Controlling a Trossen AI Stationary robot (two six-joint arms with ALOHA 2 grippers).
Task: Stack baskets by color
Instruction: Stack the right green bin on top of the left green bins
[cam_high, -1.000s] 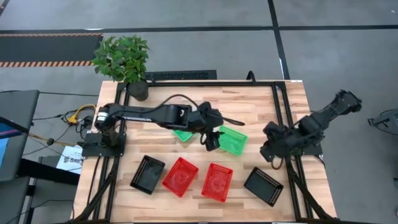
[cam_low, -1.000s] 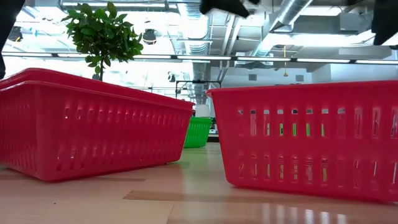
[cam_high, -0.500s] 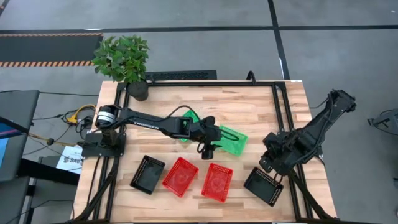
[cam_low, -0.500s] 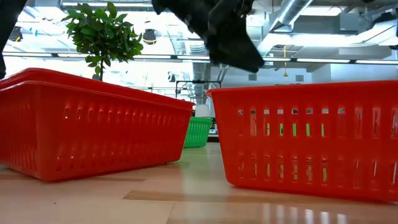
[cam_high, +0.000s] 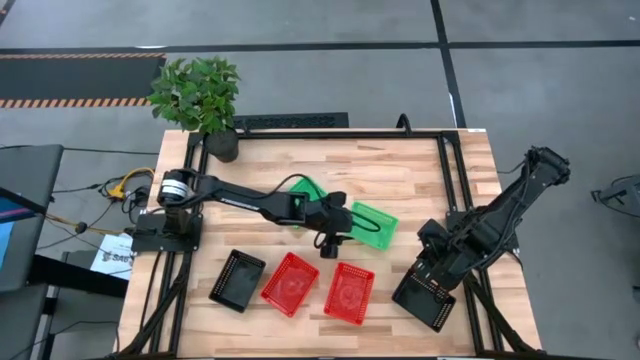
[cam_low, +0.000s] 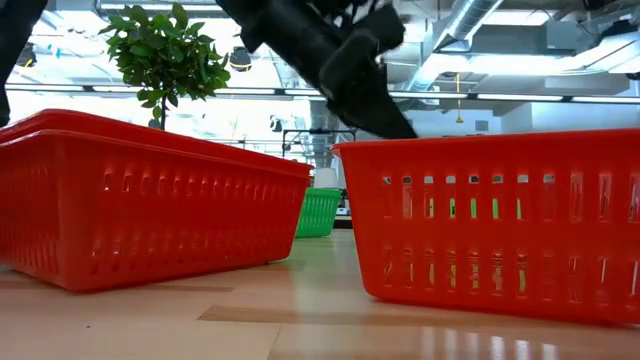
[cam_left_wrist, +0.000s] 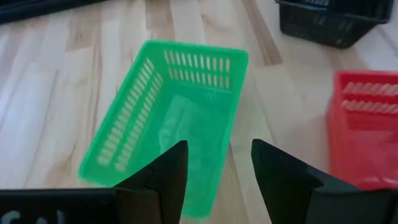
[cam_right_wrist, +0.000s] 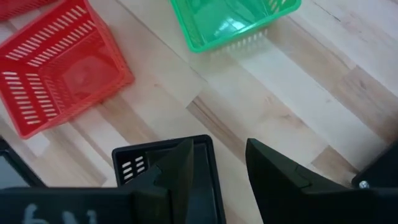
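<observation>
Two green baskets lie mid-table: one (cam_high: 376, 226) (cam_left_wrist: 174, 118) in the open, one (cam_high: 306, 186) partly under my left arm. My left gripper (cam_high: 329, 246) (cam_left_wrist: 217, 155) stands open low over the first one's near-left end, one finger over its inside, one outside its long wall. Two red baskets (cam_high: 290, 283) (cam_high: 348, 293) and a black basket (cam_high: 237, 280) sit toward the near edge. My right gripper (cam_high: 432, 274) (cam_right_wrist: 217, 158) hangs open over another black basket (cam_high: 424, 299) (cam_right_wrist: 158, 158), its fingers either side of that basket's rim corner.
A potted plant (cam_high: 200, 95) stands at the far left corner. Black frame rails (cam_high: 455, 190) run along the table's sides and back. Bare wood lies at the far right (cam_high: 420, 170) and between the baskets. In the low view the red baskets (cam_low: 150, 200) (cam_low: 490, 220) fill the foreground.
My left gripper has dropped from well above the table toward the green basket, shifting slightly toward the near edge and rolling a little. My right gripper has moved toward the near edge and somewhat down, coming over the black basket at the near right. No basket has moved.
</observation>
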